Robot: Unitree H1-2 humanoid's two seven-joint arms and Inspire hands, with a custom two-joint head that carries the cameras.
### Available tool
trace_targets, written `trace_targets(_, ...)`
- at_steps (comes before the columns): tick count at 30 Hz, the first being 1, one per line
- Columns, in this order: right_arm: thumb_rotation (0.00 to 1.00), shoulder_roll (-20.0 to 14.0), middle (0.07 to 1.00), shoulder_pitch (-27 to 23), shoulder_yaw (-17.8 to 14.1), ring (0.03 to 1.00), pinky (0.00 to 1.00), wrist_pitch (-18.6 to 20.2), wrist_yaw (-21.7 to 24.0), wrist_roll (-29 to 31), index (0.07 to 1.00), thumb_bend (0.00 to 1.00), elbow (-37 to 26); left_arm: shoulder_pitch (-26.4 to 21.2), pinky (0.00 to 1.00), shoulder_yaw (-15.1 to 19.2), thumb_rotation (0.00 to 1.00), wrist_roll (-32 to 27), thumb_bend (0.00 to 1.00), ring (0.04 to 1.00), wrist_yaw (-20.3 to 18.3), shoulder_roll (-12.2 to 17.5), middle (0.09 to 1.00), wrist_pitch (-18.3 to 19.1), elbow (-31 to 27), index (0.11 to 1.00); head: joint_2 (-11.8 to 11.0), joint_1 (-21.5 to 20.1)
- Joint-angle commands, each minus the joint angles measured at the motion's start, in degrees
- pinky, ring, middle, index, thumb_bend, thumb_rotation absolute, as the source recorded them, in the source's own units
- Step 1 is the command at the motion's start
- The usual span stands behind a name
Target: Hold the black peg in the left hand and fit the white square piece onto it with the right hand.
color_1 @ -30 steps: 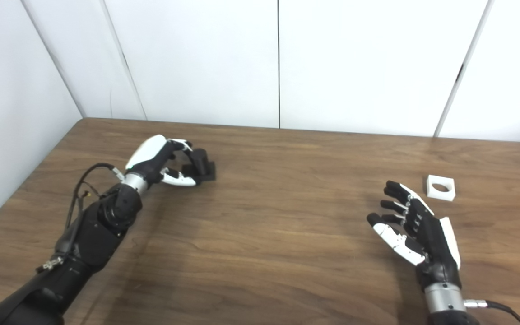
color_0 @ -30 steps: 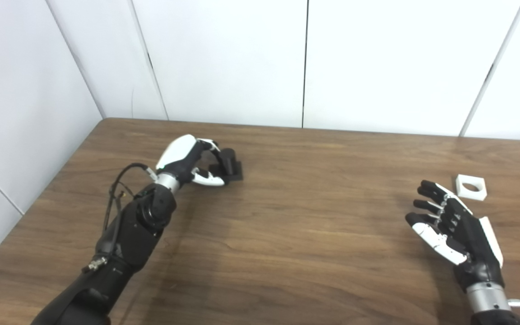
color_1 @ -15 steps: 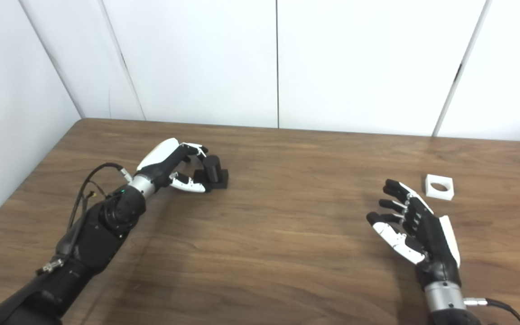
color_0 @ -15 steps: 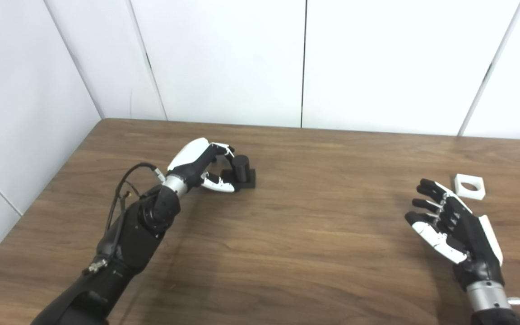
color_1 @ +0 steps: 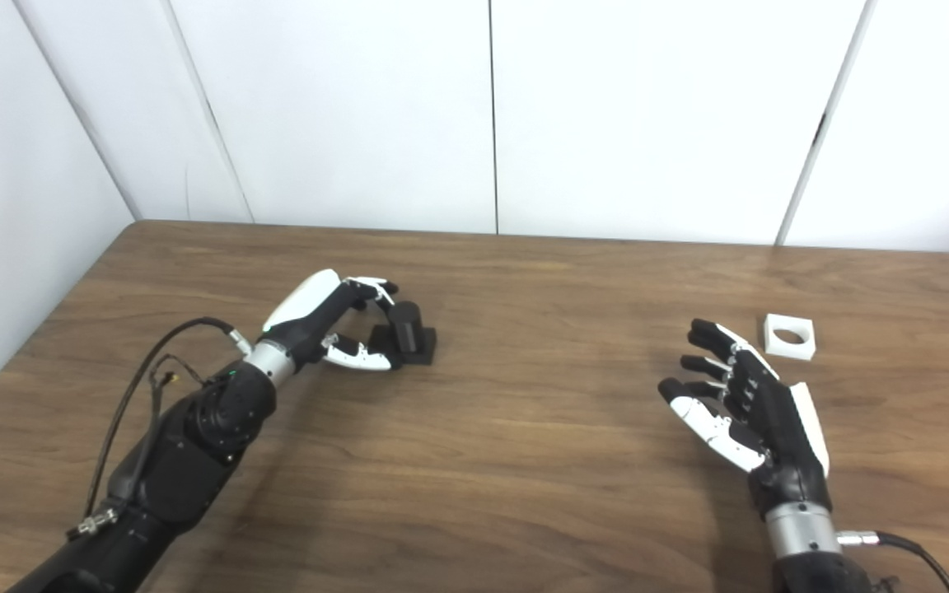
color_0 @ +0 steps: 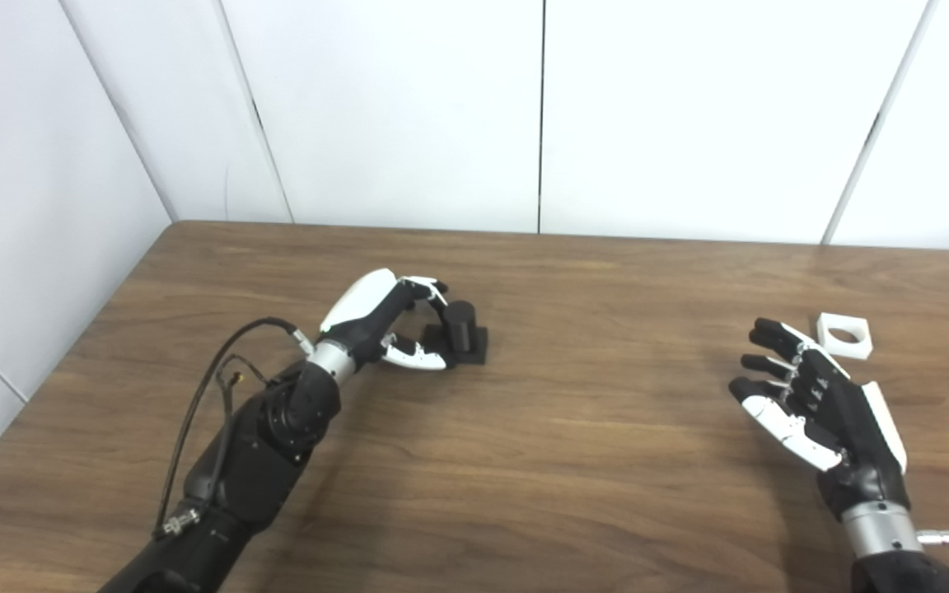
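Left hand (color_0: 380, 325) curled round black peg (color_0: 460, 328), fingers (color_0: 429, 287) arched at peg's side, thumb (color_0: 417, 356) low against square base. Grip looks closed on peg, though actual contact hard to confirm. Peg upright, base flat on worktop (color_0: 524, 445), just ahead of the palm.

Right hand (color_0: 820, 403) spread wide, palm turned inward, fingers apart, holding nothing, touching nothing visible. White square piece (color_0: 844, 335) with round hole lying flat on worktop just beyond right fingertips, slightly to their outer side, apart from them. Well apart from left hand and peg, across the wooden surface.
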Motion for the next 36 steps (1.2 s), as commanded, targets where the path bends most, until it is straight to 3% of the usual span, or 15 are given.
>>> trace_targets(1,0.36,-0.3,0.825,-1.7,-0.2,0.755,0.64,-0.8,-0.2,0.1,0.813,0.60,-2.5,1.1,0.76,-2.4,0.07,-0.7,0.52,0.874,-3.3,-1.7,0.851,-2.7,1.5,0.494,0.2,-0.2)
trace_targets(8,0.34,0.0,0.829,-1.6,-0.3,0.754,0.64,-0.6,-0.2,0.4,0.815,0.60,-2.7,2.2,0.77,-3.8,0.08,-0.3,0.52,0.881,-3.5,-2.7,0.857,-6.0,2.3,0.495,0.4,-1.1)
trace_targets(15,0.35,0.0,0.824,-1.7,0.0,0.746,0.63,-0.4,-0.5,-0.6,0.816,0.60,-2.9,2.7,0.74,-6.3,0.08,1.6,0.52,0.869,-2.4,-3.2,0.853,-12.0,3.6,0.495,0.7,-2.2)
trace_targets(24,0.35,0.4,0.822,-1.2,0.0,0.763,0.66,1.1,-0.7,-1.2,0.813,0.60,-4.3,3.4,0.75,-8.5,0.08,1.4,0.52,0.888,-3.8,-3.9,0.856,-15.2,3.0,0.494,1.4,-3.7)
trace_targets(36,0.39,0.7,0.819,-1.4,-0.2,0.751,0.64,2.0,-0.7,-1.3,0.813,0.64,-5.1,4.8,0.74,-11.8,0.08,1.2,0.52,0.888,-6.2,-4.0,0.857,-15.3,-1.4,0.495,2.0,-5.7)
